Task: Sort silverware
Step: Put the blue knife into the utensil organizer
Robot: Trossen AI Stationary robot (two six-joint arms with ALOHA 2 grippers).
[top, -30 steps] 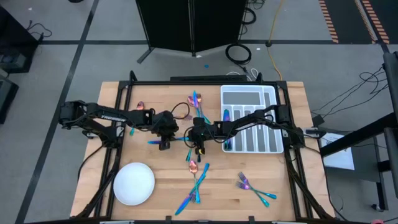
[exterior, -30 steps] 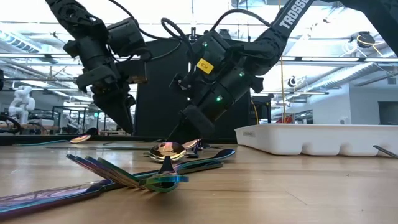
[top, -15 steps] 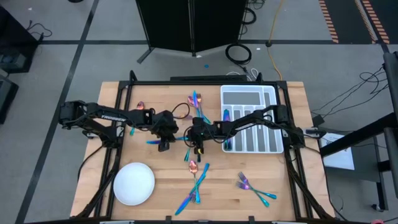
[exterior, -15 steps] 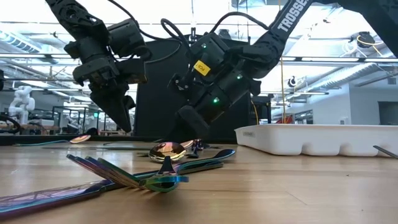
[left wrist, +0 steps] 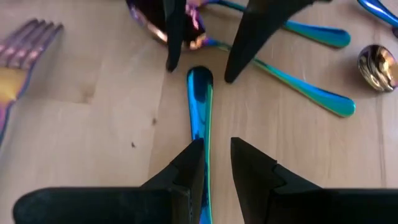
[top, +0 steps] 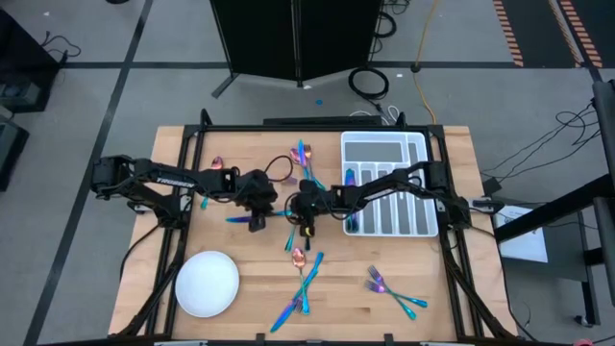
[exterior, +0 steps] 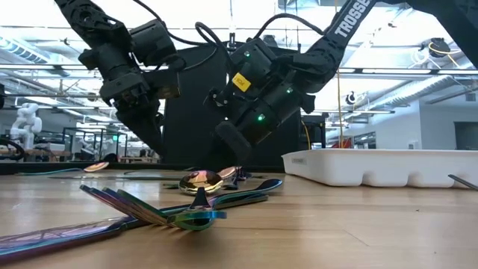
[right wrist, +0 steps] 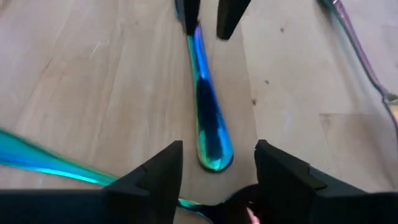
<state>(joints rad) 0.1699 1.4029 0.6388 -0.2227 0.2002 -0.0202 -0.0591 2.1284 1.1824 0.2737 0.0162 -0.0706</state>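
Left end effector (left wrist: 212, 163): fingers slightly open over blue utensil handle (left wrist: 200, 102), mid-desk.
Right end effector (right wrist: 214, 163): fingers spread, straddling the handle's far end, gripping nothing.

Glossy iridescent metal utensil (left wrist: 199, 118) between matt black plastic fingers (left wrist: 186, 168); pale wooden table (top: 245, 259), smooth and grained; white plastic tray (top: 384, 187) looks glossy.

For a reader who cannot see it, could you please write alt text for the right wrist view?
A blue-teal utensil handle lies on the wooden table, its rounded end between the open fingers of the right gripper. At its far end, the left gripper is over it.
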